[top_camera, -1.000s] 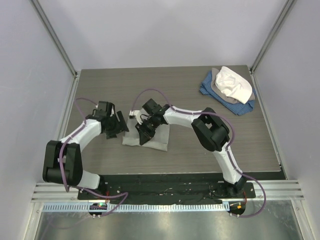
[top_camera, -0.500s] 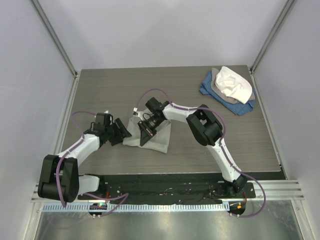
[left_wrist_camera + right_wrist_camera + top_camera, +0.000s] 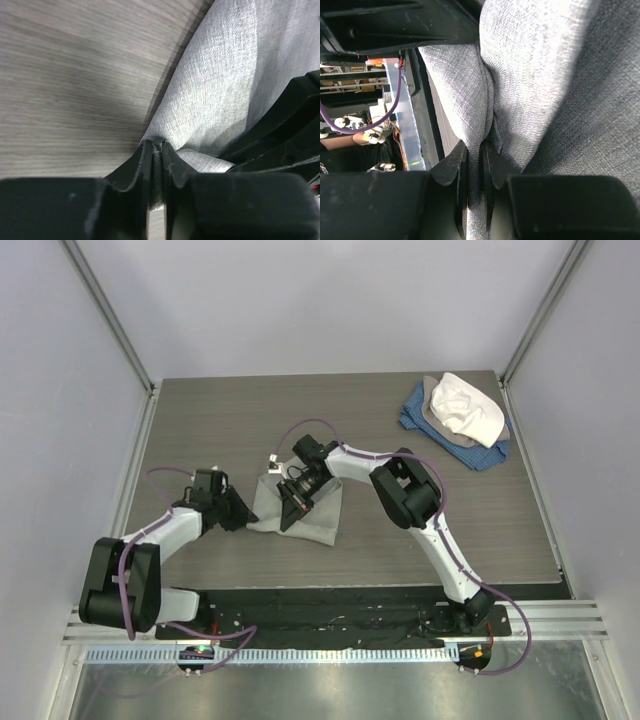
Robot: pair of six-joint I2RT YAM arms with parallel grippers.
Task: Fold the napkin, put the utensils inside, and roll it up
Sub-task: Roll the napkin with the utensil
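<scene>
This is a robotics lab test cell. The grey wood-grain tabletop (image 3: 200, 430) under the left tool (image 3: 245, 517) and right tool (image 3: 288, 515) is boxed in by plain pale panels (image 3: 330, 300) on aluminium posts (image 3: 110, 315). Behind the tools, white arms (image 3: 360, 468) trailing purple cables (image 3: 300, 423) are bolted to a black base plate (image 3: 330, 615) beside a slotted metal rail (image 3: 330, 653).

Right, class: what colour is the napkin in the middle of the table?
The napkin is plain light grey, finely woven; clearest in the right wrist view.

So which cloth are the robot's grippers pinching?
The plain light grey napkin mid-table: the left gripper and right gripper both pinch it. The heaped cloths at the far right lie untouched.
</scene>
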